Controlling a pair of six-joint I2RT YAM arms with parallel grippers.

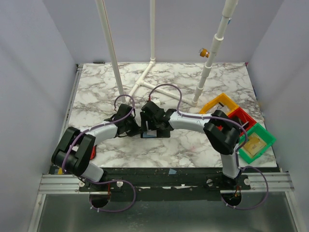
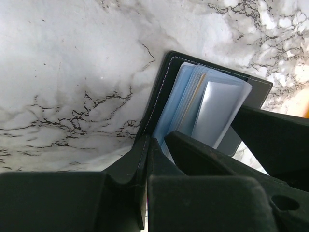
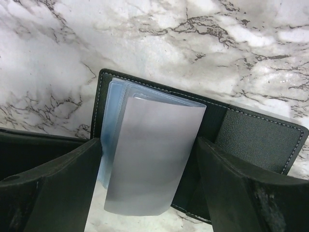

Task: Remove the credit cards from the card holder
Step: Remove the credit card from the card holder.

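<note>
Black card holder [image 3: 251, 140] (cards [image 3: 154, 154] pale blue-grey), grey-veined white table [image 3: 193, 38].

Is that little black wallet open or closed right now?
Open. The wallet is spread wide, with its clear card sleeves fanned out from the middle.

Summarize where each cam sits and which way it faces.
Top external: above and behind the robot, looking down on the marble table; left arm and right arm whole, left gripper and right gripper meeting at the card holder.
Left wrist: low over the table, facing the open card holder; own fingers pinch its black cover.
Right wrist: looking down into the card holder; own fingers straddle a pale sleeve.
Shared: both wrist views show the same open card holder on marble.
</note>
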